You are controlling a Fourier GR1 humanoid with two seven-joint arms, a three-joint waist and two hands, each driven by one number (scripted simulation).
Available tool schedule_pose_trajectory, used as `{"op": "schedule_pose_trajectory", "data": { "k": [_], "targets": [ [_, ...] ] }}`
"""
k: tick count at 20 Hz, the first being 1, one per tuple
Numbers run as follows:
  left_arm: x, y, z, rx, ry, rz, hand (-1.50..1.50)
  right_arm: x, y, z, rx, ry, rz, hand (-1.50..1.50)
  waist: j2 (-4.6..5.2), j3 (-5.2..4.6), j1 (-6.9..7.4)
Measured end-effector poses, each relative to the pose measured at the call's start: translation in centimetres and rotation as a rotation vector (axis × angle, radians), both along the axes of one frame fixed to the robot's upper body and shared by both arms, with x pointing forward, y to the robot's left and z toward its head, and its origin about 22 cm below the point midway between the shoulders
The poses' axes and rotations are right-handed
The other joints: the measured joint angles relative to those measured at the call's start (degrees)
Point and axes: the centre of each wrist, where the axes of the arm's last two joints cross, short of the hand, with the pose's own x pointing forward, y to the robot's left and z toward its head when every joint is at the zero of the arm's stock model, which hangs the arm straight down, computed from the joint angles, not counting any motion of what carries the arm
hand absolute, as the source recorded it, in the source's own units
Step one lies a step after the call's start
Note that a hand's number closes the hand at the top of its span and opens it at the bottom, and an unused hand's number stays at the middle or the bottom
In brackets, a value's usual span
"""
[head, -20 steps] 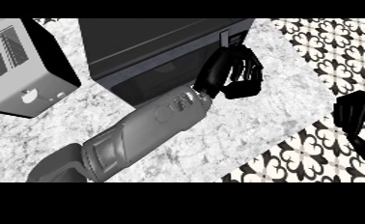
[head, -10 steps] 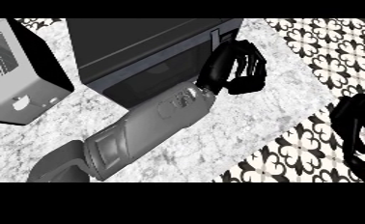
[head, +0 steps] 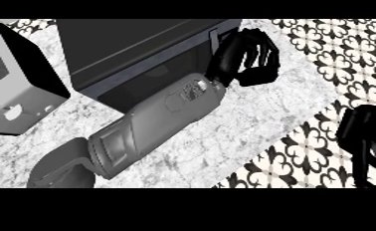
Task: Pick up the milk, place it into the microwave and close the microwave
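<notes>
The dark microwave (head: pixel 140 46) stands at the back of the marble counter, its door face turned toward me and looking shut. My left forearm crosses the counter from the lower left. My left hand (head: pixel 246 60) rests against the door's right edge beside the handle strip (head: pixel 214 40), fingers bent loosely and holding nothing. My right hand (head: pixel 360 135) hangs open at the view's right edge, over the patterned floor. No milk shows in view.
A white and black toaster-like box (head: pixel 26 95) stands at the left on the counter. The counter's front edge (head: pixel 294 125) runs diagonally at the right, with black-and-white patterned floor tiles (head: pixel 330 60) beyond it.
The left hand has stayed at the microwave's right front corner, shifting slightly up along it. Everything has slid a little to the left in view. The right hand has barely moved.
</notes>
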Motion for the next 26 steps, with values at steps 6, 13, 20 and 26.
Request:
{"op": "schedule_pose_trajectory", "data": {
  "k": [6, 13, 20, 26],
  "targets": [
    [0.3, -0.4, 1.1, -0.041, 0.021, 0.019, 1.50, -0.8, 0.8, 0.0, -0.054, 0.034, 0.056, 1.50, 0.23, -0.01, 0.43],
    [-0.2, -0.5, 3.5, -0.324, 0.254, -0.068, 1.50, -2.4, 2.1, -1.4, -0.079, 0.121, 0.134, 1.50, 1.51, -0.39, 2.56],
    [-0.5, 0.1, 3.0, -0.488, 0.375, -0.172, 1.50, -4.1, 3.3, -2.4, -0.039, 0.161, 0.165, 1.50, 0.63, -0.33, 5.18],
    [-0.5, 0.9, 1.2, -0.560, 0.423, -0.216, 1.50, -5.8, 4.4, -3.2, 0.000, 0.186, 0.175, 1.50, -0.31, -0.40, 7.00]
  ]
}}
